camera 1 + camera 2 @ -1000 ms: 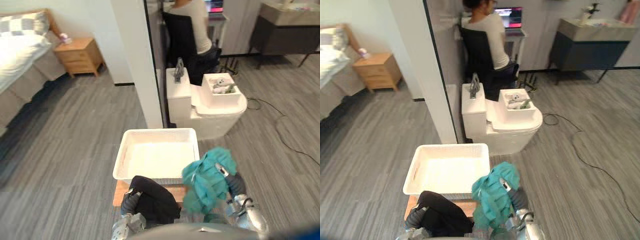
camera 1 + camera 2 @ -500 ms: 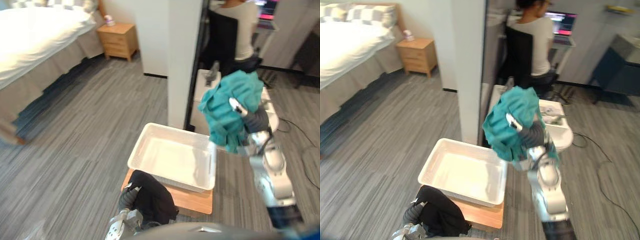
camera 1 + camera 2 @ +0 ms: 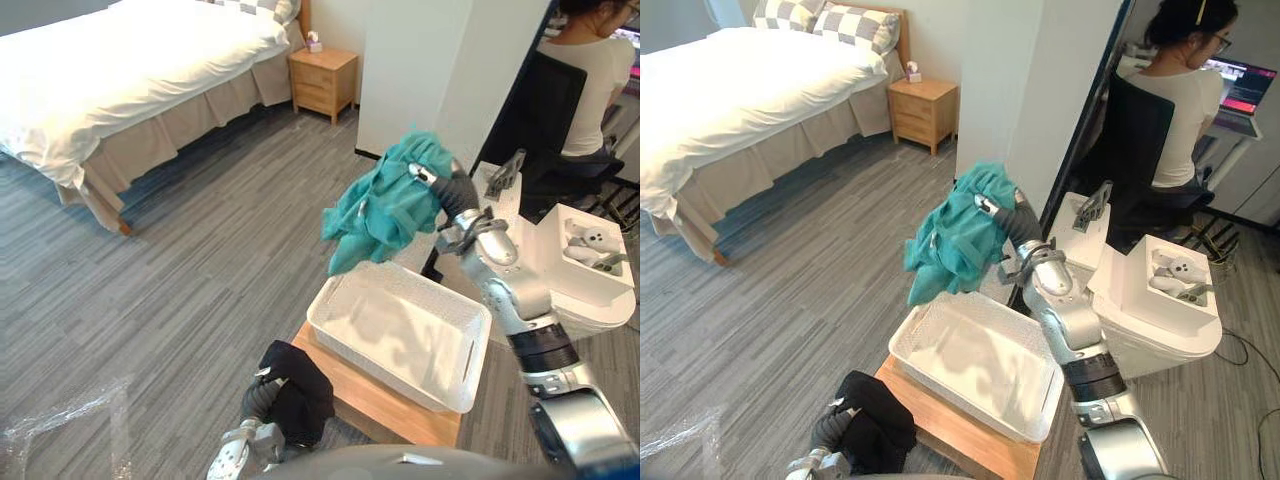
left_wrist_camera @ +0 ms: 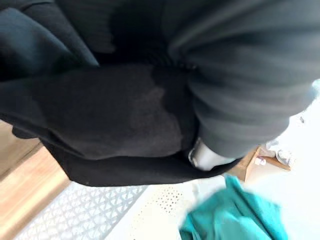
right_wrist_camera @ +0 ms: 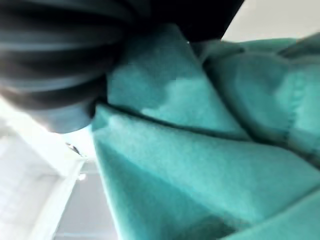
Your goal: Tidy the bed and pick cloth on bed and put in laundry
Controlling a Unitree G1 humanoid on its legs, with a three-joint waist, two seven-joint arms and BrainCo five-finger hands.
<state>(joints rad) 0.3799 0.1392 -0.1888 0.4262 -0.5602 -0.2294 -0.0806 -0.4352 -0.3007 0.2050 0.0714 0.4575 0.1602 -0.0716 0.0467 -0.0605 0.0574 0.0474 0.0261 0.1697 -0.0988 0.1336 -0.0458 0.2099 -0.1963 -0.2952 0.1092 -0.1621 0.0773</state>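
We are in a bedroom with a grey floor. The bed (image 3: 130,70) is at ten o'clock and looks smooth. A person (image 3: 590,70) sits at a desk at two o'clock.

The white basket (image 3: 385,368) sits on a wooden board (image 3: 365,402) at five o'clock. Our right hand (image 3: 452,192) is up high with its fingers (image 3: 424,176) curled tight round the teal cloth (image 3: 385,200). The cloth hangs over the basket's far edge, not its middle. Our left hand (image 3: 258,398) is low at six o'clock, wrapped in the black cloth (image 3: 298,392). We cannot tell how it holds it.

If we let go now, the teal cloth could catch the rim and slide onto the floor. The black cloth is not over the basket yet, so it could drop beside the board.

A second ago the teal cloth was low, beside the black one. Now it is lifted above the basket. Our head has turned too, so more of the bed shows.
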